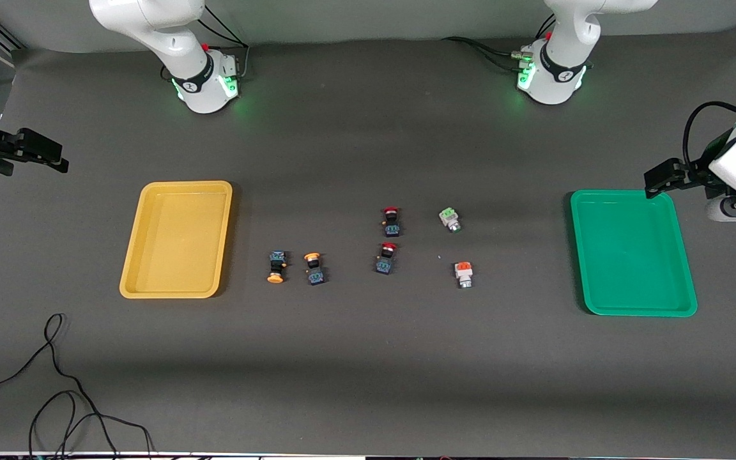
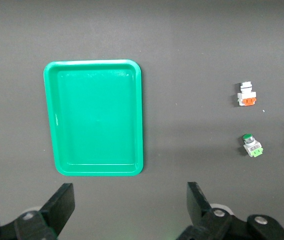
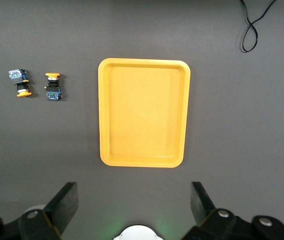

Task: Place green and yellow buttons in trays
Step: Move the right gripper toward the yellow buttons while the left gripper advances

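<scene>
Two yellow-capped buttons (image 1: pixel 276 266) (image 1: pixel 314 268) lie side by side on the table near the empty yellow tray (image 1: pixel 176 239). They also show in the right wrist view (image 3: pixel 20 82) (image 3: pixel 53 86) beside that tray (image 3: pixel 144 112). The green-capped button (image 1: pixel 450 219) (image 2: pixel 252 145) lies toward the empty green tray (image 1: pixel 633 252) (image 2: pixel 93 117). My left gripper (image 1: pixel 662 176) (image 2: pixel 130 205) is open and empty, up over the table by the green tray's corner. My right gripper (image 1: pixel 39 153) (image 3: pixel 134 205) is open and empty, up at the right arm's end.
Two red-capped buttons (image 1: pixel 391 221) (image 1: pixel 386 257) lie mid-table. An orange-based white button (image 1: pixel 464 274) (image 2: pixel 246 94) lies nearer the front camera than the green one. A black cable (image 1: pixel 55 383) (image 3: pixel 254 25) loops at the table's front corner.
</scene>
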`<action>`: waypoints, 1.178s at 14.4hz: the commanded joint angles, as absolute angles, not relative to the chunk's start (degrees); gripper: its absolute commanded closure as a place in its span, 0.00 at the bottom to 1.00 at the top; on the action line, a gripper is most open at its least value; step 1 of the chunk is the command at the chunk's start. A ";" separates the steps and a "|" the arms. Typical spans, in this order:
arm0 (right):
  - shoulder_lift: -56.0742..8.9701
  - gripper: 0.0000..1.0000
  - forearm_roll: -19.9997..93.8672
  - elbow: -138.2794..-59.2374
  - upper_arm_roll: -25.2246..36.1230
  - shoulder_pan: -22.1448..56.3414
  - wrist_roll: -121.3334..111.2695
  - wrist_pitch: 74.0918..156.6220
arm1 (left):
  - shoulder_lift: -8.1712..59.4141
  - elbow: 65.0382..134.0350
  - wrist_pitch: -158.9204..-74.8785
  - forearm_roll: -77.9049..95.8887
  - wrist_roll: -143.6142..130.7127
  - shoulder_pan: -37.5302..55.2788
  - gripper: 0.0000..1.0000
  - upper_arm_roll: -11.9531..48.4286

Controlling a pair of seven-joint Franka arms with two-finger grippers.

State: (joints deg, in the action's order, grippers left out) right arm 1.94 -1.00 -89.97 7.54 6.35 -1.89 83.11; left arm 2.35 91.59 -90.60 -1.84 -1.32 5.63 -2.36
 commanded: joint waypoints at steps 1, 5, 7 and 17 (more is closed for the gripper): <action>1.58 0.00 -0.35 -89.82 7.65 7.55 -2.03 83.84 | 2.20 91.05 -90.44 -2.55 -0.53 5.89 0.00 -2.64; 0.18 0.00 -0.70 -89.30 7.56 8.79 -2.02 84.02 | 2.11 91.05 -90.35 -2.55 -0.53 5.89 0.00 -2.64; 0.18 0.00 -0.53 -89.47 7.65 8.70 -2.02 83.94 | 2.11 91.05 -90.18 -2.55 -0.53 5.89 0.00 -2.64; -0.09 0.00 -0.18 -89.82 7.91 8.70 -1.93 83.58 | -0.09 91.06 -89.74 -1.32 0.97 5.45 0.00 -2.90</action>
State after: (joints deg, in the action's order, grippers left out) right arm 0.31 -1.00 -90.03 7.85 8.59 -1.88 83.64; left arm 1.57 90.88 -90.52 -1.70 -0.13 5.47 -2.79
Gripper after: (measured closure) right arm 0.000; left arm 0.000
